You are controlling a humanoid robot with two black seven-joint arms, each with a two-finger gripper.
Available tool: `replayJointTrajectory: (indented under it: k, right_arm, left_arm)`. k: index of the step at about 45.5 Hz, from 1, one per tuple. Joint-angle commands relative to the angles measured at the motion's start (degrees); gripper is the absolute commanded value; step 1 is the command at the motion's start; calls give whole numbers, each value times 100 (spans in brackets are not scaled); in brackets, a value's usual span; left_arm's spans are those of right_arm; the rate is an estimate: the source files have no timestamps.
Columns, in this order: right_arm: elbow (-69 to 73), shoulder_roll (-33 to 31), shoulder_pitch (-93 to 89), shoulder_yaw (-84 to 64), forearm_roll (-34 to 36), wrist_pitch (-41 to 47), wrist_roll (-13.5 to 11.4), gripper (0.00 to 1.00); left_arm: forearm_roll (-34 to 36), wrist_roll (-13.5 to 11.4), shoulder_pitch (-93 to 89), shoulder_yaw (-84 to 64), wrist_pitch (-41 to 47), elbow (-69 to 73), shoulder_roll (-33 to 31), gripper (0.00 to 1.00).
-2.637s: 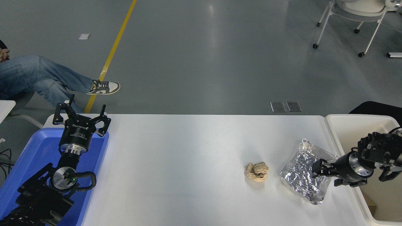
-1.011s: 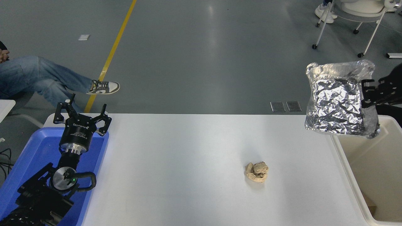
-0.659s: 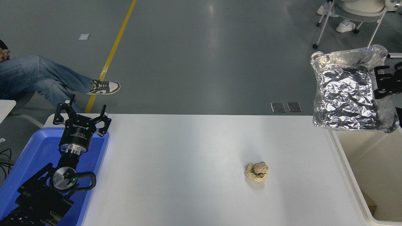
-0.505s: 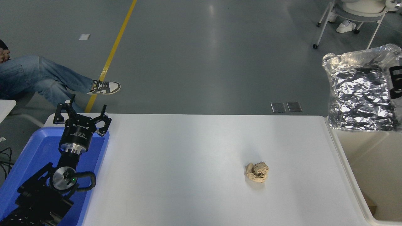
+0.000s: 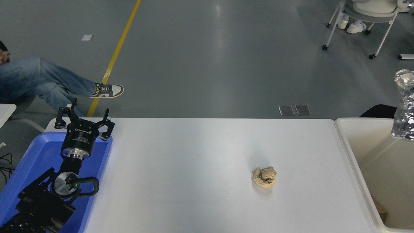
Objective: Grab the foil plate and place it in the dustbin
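foil plate (image 5: 404,106) hangs above dustbin (image 5: 349,142), mostly cut off at frame edge; right tool unseen, left tool (image 5: 84,121) parked, fingers apart

Left arm: parked at lower left, wrist pointed away from the camera; left gripper (image 5: 84,119) raised, fingers spread apart. Right arm and gripper: outside the frame.

Bright, even light; glare on table (image 5: 200,145); perhaps slightly soft.
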Motion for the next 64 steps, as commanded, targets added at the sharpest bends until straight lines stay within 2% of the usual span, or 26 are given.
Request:
replayJointTrajectory:
  k: [1,7,17,22,23,24,25,26,27,33,40,45,52,59,64]
  right_arm:
    - [-1688,537,-3347,2142,12,-1201,0,0]
    - [-2050,1135,-4166,2441,117,-1561,-27,0]
    - [-2454,1741,-4773,2468,434,-1940,-79,0]
    - [-2446,1777,-4782,2538,443,-2001,-193,0]
    - [-2437,1777,-4782,2555,443,-2010,-211,5]
    - [-2437,1786,-4773,2564,443,-2010,-220,19]
    - [-2428,1786,-4773,2573,443,-2010,-229,49]
    - [-2419,1786,-4765,2599,443,-2028,-238,86]
    - [-2385,1786,-4738,2643,451,-2019,-238,100]
    - [-2218,1786,-4651,2846,469,-1922,-238,100]
    - [-1384,1628,-4115,2828,381,-1905,-325,100]
    - [-199,865,-3176,2592,206,-1695,-545,100]
    - [1604,239,-708,1135,38,-843,-563,100]
    - [2967,502,1877,-668,240,-253,-519,100]
    - [3504,1161,3030,-1346,1143,440,-510,100]
  left_arm:
    - [1,-3,0,0,0,0,0,100]
    - [-8,-3,0,0,0,0,0,100]
    - [-8,-3,-9,0,0,0,0,100]
    - [1,-3,-9,0,0,0,0,100]
    - [1,-3,-9,0,0,0,0,100]
    - [1,-3,-9,0,0,0,0,100]
    - [1,-3,-9,0,0,0,0,100]
    - [-8,-3,-9,0,0,0,0,100]
    - [-8,-3,-9,0,0,0,0,100]
    - [1,6,-17,0,0,0,0,100]
    - [10,15,-17,0,-18,-9,0,100]
    - [19,23,-18,0,-26,-9,0,100]
    - [19,23,-18,0,-26,-9,0,100]
    - [19,32,-17,0,-26,-9,0,100]
    - [19,23,-17,0,-26,-8,0,100]
